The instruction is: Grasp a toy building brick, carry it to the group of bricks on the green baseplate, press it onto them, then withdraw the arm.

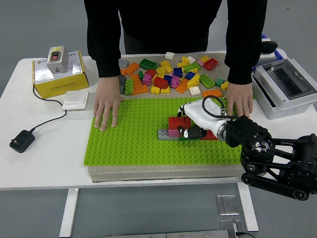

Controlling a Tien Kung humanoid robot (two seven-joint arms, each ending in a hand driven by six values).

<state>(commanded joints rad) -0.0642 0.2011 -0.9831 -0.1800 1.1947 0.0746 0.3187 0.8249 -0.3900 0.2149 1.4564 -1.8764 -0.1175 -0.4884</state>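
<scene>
1. The right hand (198,121), white-shelled on a black arm, lay over the green baseplate (129,144), reaching in from the lower right.
2. Its fingers (190,132) were curled down against the group of bricks (174,128); whether they clasped a separate brick could not be told, as the hand covered that spot.
3. The group stood right of the baseplate's centre: a red brick (177,122) on top, a grey brick (163,134) at the left end, a pink brick (173,133) beside it, and more red showing under the wrist.
4. The left arm did not show.
5. A person in black sleeves stood at the far side, with 1 hand (106,109) flat on the baseplate's far left corner and the other hand (239,103) pressed at its far right edge.
6. A pile of loose bricks (171,74) in mixed colours lay on the grey mat behind the baseplate.
7. On the tabletop (44,158): a yellow box (57,78) carrying a grey switch unit (56,58), a white plate (76,99), a black power adapter (22,140) on its cable, and a grey enclosure (285,84) at far right.
</scene>
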